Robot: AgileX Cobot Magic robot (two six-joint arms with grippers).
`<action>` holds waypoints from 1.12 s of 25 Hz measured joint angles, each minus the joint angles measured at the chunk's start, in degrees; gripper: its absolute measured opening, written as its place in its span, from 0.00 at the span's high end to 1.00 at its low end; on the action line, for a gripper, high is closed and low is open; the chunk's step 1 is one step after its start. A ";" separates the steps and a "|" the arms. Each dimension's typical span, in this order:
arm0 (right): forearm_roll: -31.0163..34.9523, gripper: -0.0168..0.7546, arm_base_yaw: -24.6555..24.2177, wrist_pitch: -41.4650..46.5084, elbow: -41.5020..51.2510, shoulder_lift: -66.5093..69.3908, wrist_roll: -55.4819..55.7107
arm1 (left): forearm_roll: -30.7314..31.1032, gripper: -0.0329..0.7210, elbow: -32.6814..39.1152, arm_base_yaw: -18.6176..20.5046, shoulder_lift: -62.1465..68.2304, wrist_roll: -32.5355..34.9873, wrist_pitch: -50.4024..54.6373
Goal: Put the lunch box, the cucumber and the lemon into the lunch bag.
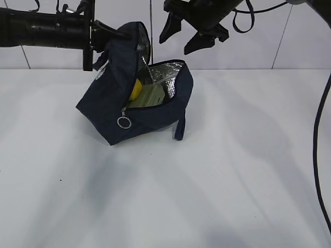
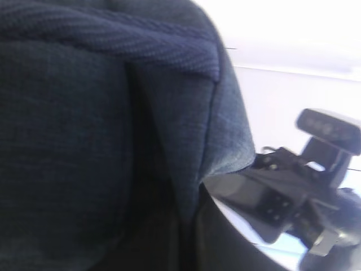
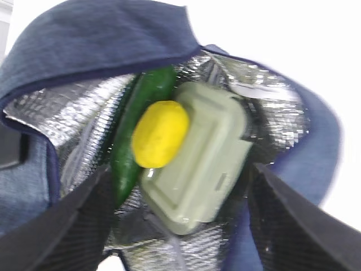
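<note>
Your right gripper (image 1: 190, 37) hangs empty, jaws apart, just above the bag (image 1: 150, 116). Lemon (image 3: 160, 134), cucumber (image 3: 137, 125) and box (image 3: 200, 155) all lie inside, so packing looks done. Your left gripper (image 1: 101, 39) appears to pinch the bag's flap; you can't see its jaws.

Bright even lighting; both wrist views blurred.

Inside the bag (image 3: 84, 45), tipped on the table (image 1: 232, 181): box (image 3: 203, 161) to the right of the lemon (image 3: 160, 134), touching it; cucumber (image 3: 138, 121) to the lemon's left, partly under it; left gripper (image 1: 101, 36) at the bag's upper left edge; right gripper (image 1: 194, 33) above the bag's mouth, apart.
</note>
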 joint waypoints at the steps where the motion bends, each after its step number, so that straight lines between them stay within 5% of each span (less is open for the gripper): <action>1: -0.54 0.25 0.00 0.00 0.00 0.00 -0.09 | 1.54 0.97 0.00 0.53 0.00 0.00 0.16; 8: -1.30 0.24 0.00 0.00 3.92 0.12 0.02 | 13.40 0.97 0.00 5.19 0.00 -0.31 1.20; 13: 5.24 0.25 0.10 -0.12 4.97 3.45 1.43 | 20.82 0.97 0.00 6.81 0.00 -0.88 1.20; 19: 16.05 0.25 0.10 -0.35 5.22 5.78 1.79 | 22.59 0.97 -0.33 6.81 0.00 -1.09 1.20; 28: 16.59 0.25 0.10 -0.77 5.22 7.74 1.93 | 23.10 0.97 -0.41 6.81 -0.10 -1.09 1.20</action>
